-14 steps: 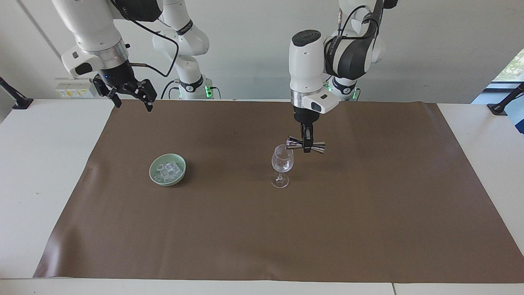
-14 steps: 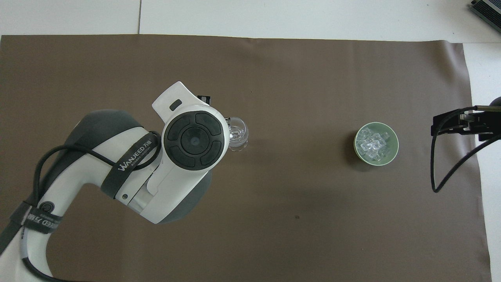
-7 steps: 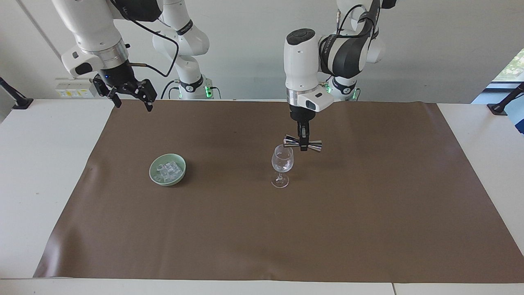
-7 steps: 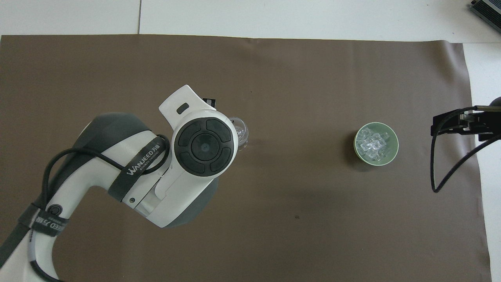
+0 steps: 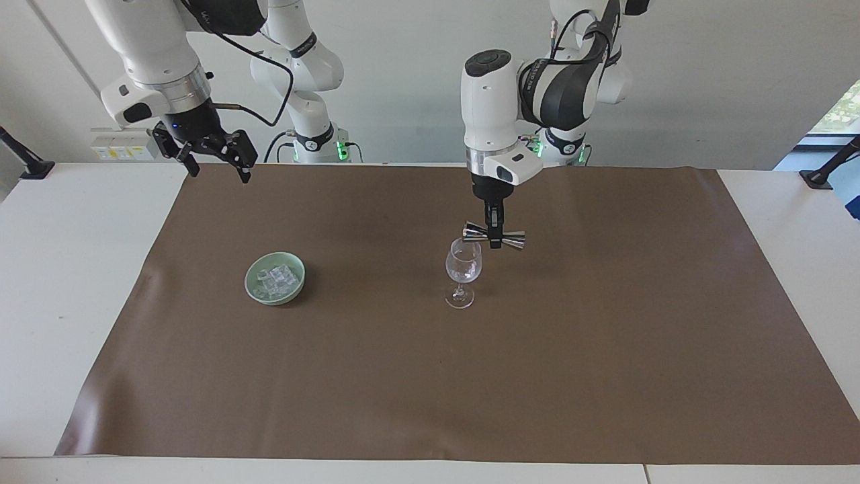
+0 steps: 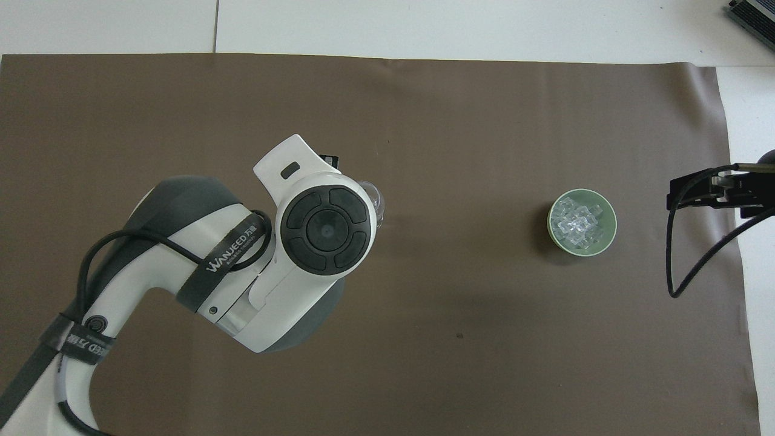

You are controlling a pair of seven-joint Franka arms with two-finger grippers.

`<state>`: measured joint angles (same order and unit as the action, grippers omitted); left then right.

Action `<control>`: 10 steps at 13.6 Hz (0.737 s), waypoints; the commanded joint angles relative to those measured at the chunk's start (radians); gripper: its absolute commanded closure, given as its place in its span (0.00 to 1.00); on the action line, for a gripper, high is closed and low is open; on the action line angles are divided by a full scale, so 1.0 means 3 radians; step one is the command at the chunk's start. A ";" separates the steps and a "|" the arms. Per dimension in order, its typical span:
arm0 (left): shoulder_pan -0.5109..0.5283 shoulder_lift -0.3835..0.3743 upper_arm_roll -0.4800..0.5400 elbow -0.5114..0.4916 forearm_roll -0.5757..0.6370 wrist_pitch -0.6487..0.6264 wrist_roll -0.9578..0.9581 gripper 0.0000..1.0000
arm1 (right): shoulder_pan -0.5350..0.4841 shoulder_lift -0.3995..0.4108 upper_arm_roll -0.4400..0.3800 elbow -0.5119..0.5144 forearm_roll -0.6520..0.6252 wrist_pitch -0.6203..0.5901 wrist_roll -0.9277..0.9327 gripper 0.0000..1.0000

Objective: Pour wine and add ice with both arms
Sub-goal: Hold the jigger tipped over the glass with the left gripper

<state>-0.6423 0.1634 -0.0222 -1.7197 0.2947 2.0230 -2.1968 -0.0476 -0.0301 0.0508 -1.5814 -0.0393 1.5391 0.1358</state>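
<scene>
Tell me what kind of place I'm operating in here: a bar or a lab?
Most likely a lab test bench, not a bar: two white arms, a brown mat covering a plain white table, bare walls. Only a wine glass and a green bowl of ice are laid out.

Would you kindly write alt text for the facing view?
The left gripper holds a silver double-ended metal jigger sideways over a clear stemmed wine glass. The right gripper waits open near a green bowl of clear ice cubes.

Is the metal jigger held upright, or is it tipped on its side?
Tipped: the left gripper holds the jigger lying level, one end above the wine glass.
</scene>
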 commanded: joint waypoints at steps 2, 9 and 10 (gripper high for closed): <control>-0.0078 0.0054 0.0054 0.0123 0.0086 -0.0106 -0.0066 1.00 | -0.0046 -0.0017 0.0020 0.0005 0.0060 -0.0012 0.0013 0.00; -0.0068 0.0059 0.0064 0.0138 0.0086 -0.0096 -0.0066 1.00 | -0.0010 -0.0017 0.0025 0.0010 0.0060 -0.0017 0.0003 0.00; -0.0063 0.0064 0.0064 0.0143 0.0086 -0.0101 -0.0066 1.00 | -0.0030 -0.0017 0.0025 0.0010 0.0060 -0.0012 -0.0003 0.00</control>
<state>-0.6426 0.1648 -0.0190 -1.7122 0.2953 2.0229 -2.1971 -0.0455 -0.0301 0.0538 -1.5814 -0.0393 1.5391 0.1358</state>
